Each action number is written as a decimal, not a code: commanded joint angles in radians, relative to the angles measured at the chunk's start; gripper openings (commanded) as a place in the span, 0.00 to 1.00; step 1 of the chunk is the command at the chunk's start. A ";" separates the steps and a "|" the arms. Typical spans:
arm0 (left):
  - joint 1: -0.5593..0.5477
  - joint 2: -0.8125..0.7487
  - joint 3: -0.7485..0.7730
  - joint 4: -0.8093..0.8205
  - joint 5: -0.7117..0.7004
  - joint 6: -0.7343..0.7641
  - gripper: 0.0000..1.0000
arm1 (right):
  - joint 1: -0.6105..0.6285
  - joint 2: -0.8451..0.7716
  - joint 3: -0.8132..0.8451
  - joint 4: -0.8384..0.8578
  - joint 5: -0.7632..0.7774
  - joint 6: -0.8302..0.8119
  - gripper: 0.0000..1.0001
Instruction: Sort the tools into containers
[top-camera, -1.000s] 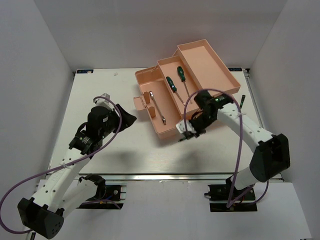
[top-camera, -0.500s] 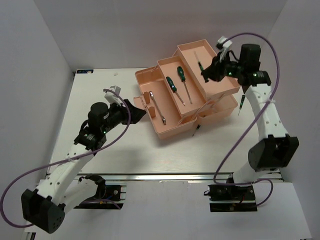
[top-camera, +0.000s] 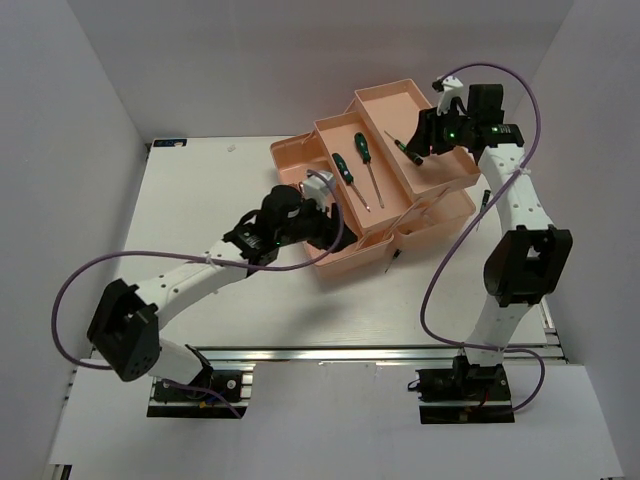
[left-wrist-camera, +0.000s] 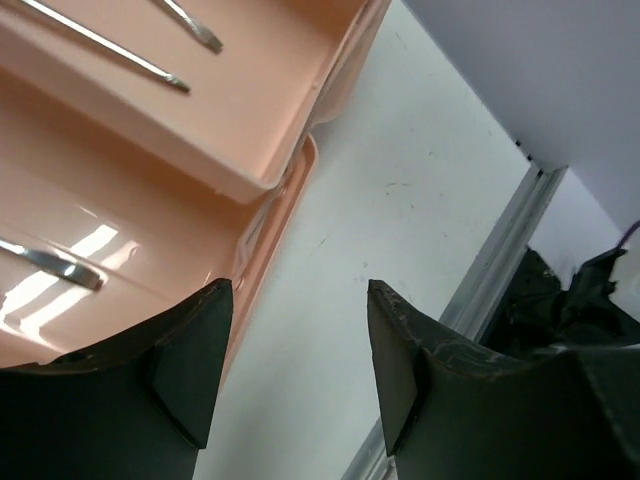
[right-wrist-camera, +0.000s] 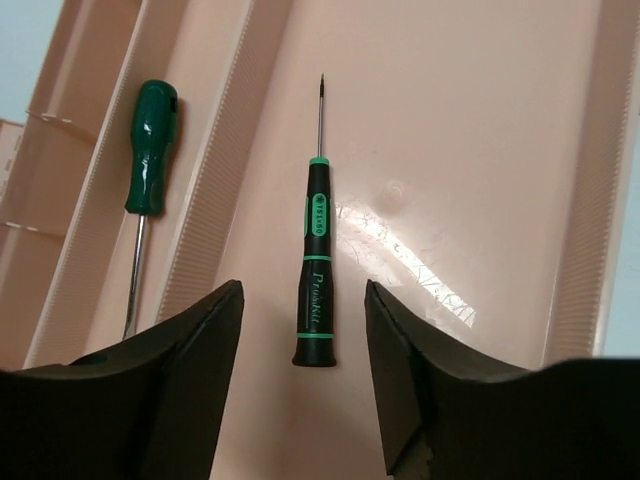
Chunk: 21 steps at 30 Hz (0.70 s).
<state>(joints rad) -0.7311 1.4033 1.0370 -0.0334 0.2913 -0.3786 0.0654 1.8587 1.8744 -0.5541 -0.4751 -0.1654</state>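
Observation:
The salmon-pink toolbox (top-camera: 290, 156) stands open with its trays stepped out. My right gripper (top-camera: 420, 140) is open over the top tray (top-camera: 405, 100). A tiny black-and-green screwdriver (right-wrist-camera: 315, 250) lies flat in that tray between my right gripper's (right-wrist-camera: 302, 292) spread jaws, just released. Two longer green-handled screwdrivers (top-camera: 343, 167) (top-camera: 363, 148) lie in the middle tray. My left gripper (top-camera: 335, 235) is open and empty at the box's front edge, over bare table in the left wrist view (left-wrist-camera: 298, 292). The silver wrench's end (left-wrist-camera: 50, 262) shows in the lower compartment. Another tiny screwdriver (top-camera: 484, 200) lies right of the box.
A small dark slim thing (top-camera: 392, 260) lies on the table at the box's front edge. White walls close in the table on three sides. A metal rail (left-wrist-camera: 500, 260) runs along the table's near edge.
My right arm swung from the box's front edge up to the top tray, and the tiny screwdriver now lies there released. My left arm reached right to the toolbox's front.

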 joint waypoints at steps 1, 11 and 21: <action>-0.082 0.058 0.084 0.000 -0.070 0.095 0.65 | -0.036 -0.068 0.049 0.019 -0.054 0.009 0.59; -0.249 0.339 0.279 -0.117 -0.338 0.119 0.54 | -0.206 -0.341 -0.202 0.253 -0.232 0.129 0.83; -0.326 0.606 0.409 -0.197 -0.647 0.093 0.62 | -0.243 -0.619 -0.374 0.098 -0.099 0.066 0.75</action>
<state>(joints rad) -1.0595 1.9560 1.3987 -0.1806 -0.1776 -0.2756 -0.1638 1.3495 1.5658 -0.4294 -0.6052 -0.0677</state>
